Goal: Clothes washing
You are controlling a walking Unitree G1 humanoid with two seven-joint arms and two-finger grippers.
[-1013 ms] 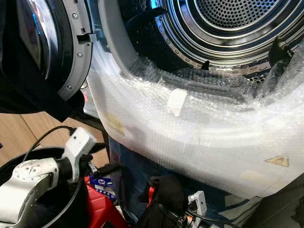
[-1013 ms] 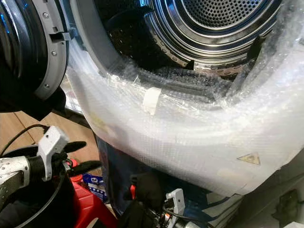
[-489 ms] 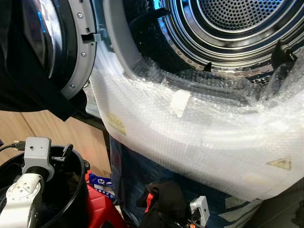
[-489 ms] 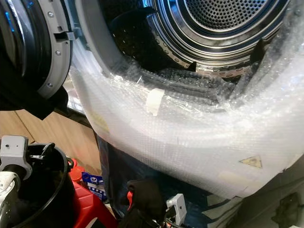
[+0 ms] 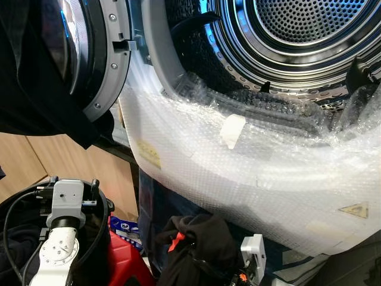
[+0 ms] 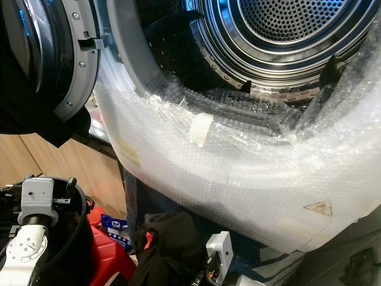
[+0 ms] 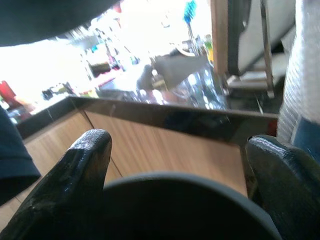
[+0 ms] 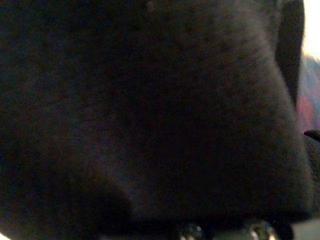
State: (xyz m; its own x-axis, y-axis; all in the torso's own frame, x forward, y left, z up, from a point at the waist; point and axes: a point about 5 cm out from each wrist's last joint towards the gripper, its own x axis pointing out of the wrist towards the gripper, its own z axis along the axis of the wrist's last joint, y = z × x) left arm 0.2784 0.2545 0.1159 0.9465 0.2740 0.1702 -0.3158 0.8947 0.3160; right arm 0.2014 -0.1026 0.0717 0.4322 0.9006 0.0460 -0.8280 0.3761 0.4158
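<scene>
Bubble wrap guards the washer's mouth

Bubble wrap (image 5: pixel 250 167) drapes the front of the washing machine below its steel drum (image 5: pixel 297 30), with the open door (image 5: pixel 89 53) swung left. Lower left stands a black bucket (image 6: pixel 77 238), red container (image 5: pixel 122 262) beside it. Left pincer (image 7: pixel 185 185) hangs spread above the bucket rim, wood cabinet fronts beyond. Right pincer grips cloth: its wrist view is smothered by the black garment (image 5: pixel 196 244), bunched low beneath the wrap
</scene>
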